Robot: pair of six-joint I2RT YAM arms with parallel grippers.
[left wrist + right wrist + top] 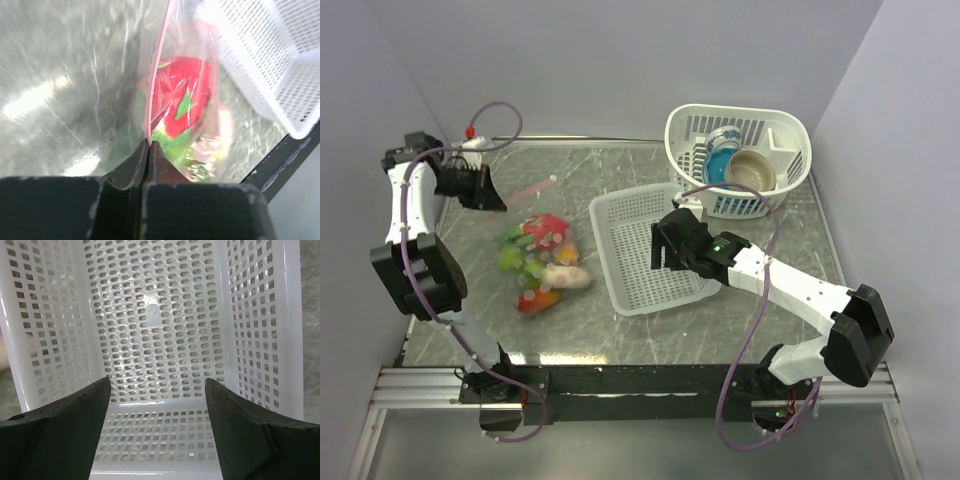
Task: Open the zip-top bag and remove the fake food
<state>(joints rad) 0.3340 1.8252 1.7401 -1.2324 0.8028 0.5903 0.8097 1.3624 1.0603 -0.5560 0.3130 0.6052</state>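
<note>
The clear zip-top bag [532, 212] hangs from my left gripper [496, 196] at the left of the table. Its pinkish zip strip [528, 190] stretches away from the fingers. In the left wrist view the gripper [149, 143] is shut on the bag's strip edge [159, 60]. The fake food [180, 100], red and green, shows blurred through the plastic. In the top view the food [542, 262] is a red, green, yellow and orange cluster low on the table. My right gripper [658, 246] [157, 381] is open and empty, over the low white basket.
The low white perforated basket [620, 215] [160, 305] lies at the table's middle. A taller white basket [790, 135] at the back right holds a tan bowl [752, 172] and a blue cup [724, 143]. Grey walls enclose the table.
</note>
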